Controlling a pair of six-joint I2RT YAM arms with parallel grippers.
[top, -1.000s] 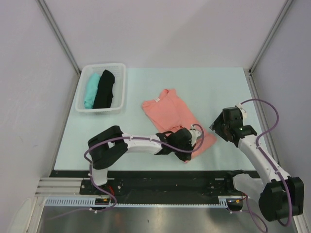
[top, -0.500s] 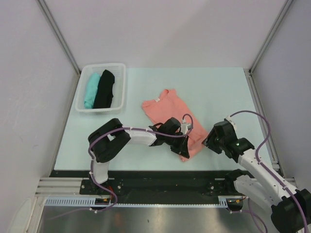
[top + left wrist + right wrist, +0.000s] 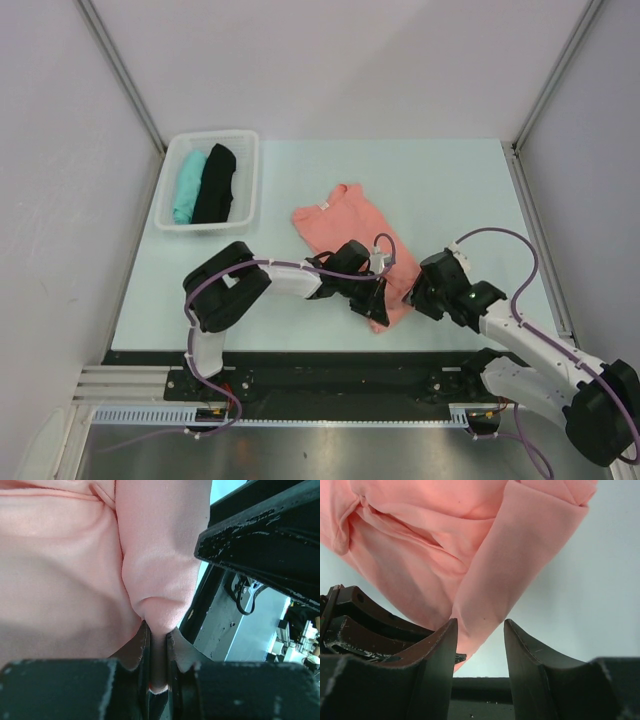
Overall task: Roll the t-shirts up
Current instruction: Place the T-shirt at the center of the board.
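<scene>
Two hands on one shirt right now. The salmon-pink t-shirt [image 3: 340, 225] lies in the middle of the table [image 3: 450, 190], collar toward the far left and hem toward the near right. That near end is doubled over on itself.

Your left hand [image 3: 157, 640] has reached across to the near hem, and its jaws are clamped tight on a pinched ridge of pink cloth. Your right hand [image 3: 480, 630] sits just to the right of it. Its jaws stand apart, and the folded corner of the shirt dips toward the gap between them without being squeezed.

Far left, the white basket [image 3: 250, 180] holds the teal t-shirt [image 3: 187, 185] and the black t-shirt [image 3: 215, 183], bundled side by side.

Now the feel of it. This cloth looks light, limp and thin, with nothing stiff in it. I'd expect it to sag wherever you aren't holding it, and a fold can slide open as soon as the tension drops.

A single pinch will probably drag the roll crooked, so you want a hold at each end of the folded edge. Bite through every layer rather than the top one alone, and close your right hand on that corner fold, level with the left hand's pinch.
</scene>
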